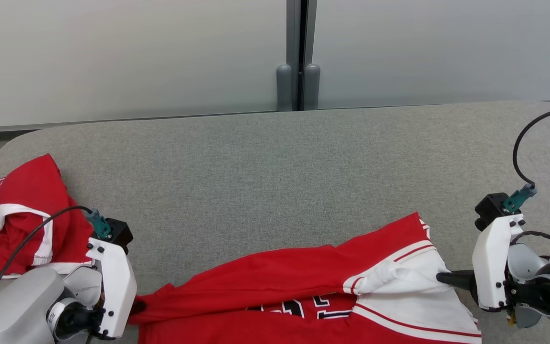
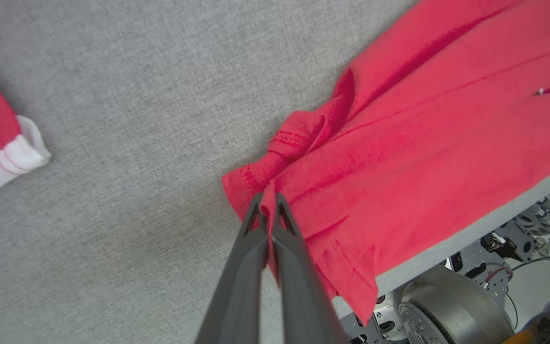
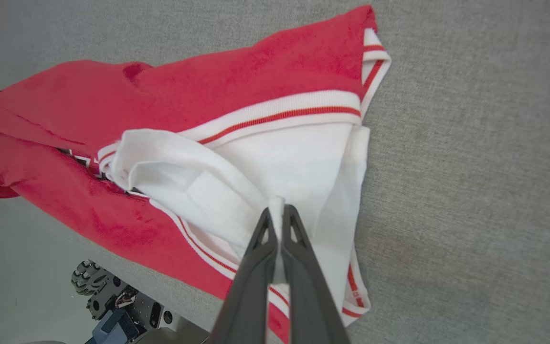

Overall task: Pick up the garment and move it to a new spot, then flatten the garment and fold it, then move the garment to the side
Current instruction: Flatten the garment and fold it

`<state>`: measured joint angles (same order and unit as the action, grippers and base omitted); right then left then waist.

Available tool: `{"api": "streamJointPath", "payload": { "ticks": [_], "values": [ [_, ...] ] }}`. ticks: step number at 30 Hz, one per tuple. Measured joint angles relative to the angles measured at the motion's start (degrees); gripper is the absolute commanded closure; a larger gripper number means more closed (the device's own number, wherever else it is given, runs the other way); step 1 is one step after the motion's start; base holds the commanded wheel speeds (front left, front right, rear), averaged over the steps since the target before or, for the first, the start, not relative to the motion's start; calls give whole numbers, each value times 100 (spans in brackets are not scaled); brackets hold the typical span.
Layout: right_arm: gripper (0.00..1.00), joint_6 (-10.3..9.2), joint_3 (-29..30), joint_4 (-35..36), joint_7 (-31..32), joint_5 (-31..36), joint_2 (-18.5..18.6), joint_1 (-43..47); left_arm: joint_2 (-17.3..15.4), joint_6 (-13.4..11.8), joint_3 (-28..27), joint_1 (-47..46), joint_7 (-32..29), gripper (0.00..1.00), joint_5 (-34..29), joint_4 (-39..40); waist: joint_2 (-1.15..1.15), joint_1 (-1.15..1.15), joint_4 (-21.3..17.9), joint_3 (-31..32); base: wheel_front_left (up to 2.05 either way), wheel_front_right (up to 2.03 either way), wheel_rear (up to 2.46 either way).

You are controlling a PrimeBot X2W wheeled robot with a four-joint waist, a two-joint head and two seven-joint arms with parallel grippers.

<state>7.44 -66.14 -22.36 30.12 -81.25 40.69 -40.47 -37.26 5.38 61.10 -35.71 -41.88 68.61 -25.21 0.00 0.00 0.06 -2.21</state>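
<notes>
Left gripper [image 2: 268,198]: fingers pinched tight on a bunched red corner of the garment [image 1: 275,282], at the table's [image 1: 275,167] near edge, towards its left end.
Right gripper [image 3: 282,212]: fingers closed on a fold of the white panel, by the table's near edge, towards its right end.
Garment: red jersey with white, red-striped trim and dark lettering. It lies rumpled between both grippers along the table's near edge, with some red cloth draping over that edge.
Table: grey woven surface with rounded far corners.
Second red garment [image 1: 17,215]: crumpled at the table's left end, apart from the jersey.
Wheel [image 2: 451,310]: below the table's near edge, among wiring.
</notes>
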Motion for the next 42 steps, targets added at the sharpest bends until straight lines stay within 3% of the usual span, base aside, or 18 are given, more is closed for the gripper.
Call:
{"api": "streamJointPath", "payload": {
  "ticks": [1,2,11,16,20,25,29,34,38,42],
  "values": [
    [27,0,-1,-14,37,-1,0,28,4,10,21,31,-34,71,14,-5,0,0,0,6,0,0,0],
    [0,0,0,-19,65,-3,0,59,11,11,34,53,-48,0,25,-14,0,0,1,13,0,0,0],
    [0,0,257,164,-32,-226,125,459,-118,19,-73,113,93,0,107,16,0,0,73,187,0,0,0],
    [0,0,736,658,-806,-371,375,708,-404,-65,-369,104,761,0,-30,420,0,0,134,287,0,0,0],
    [0,-1,1196,1021,-1883,-265,556,958,-661,-446,-710,114,1804,0,-435,866,0,0,180,324,0,0,0],
    [0,0,1740,1155,-3461,196,519,1379,-728,-1257,-1157,575,3271,0,-773,1506,0,0,220,347,0,0,0],
    [0,0,2227,806,-4348,767,238,1651,-655,-2038,-1537,1100,4465,0,-971,1951,0,0,246,351,0,0,0],
    [0,-1,3533,573,-4503,1858,-517,1985,-444,-2677,-2019,1872,5561,0,-1098,2409,0,0,256,325,0,0,0],
    [0,1,4766,716,-4511,2829,-1285,2657,-224,-2953,-2505,2423,5679,0,-1434,2668,0,0,298,287,0,0,0],
    [0,1,5336,835,-4511,3509,-1850,3279,244,-3017,-3050,2949,5687,0,-2037,2903,0,0,352,231,0,0,0]
  ]
}}
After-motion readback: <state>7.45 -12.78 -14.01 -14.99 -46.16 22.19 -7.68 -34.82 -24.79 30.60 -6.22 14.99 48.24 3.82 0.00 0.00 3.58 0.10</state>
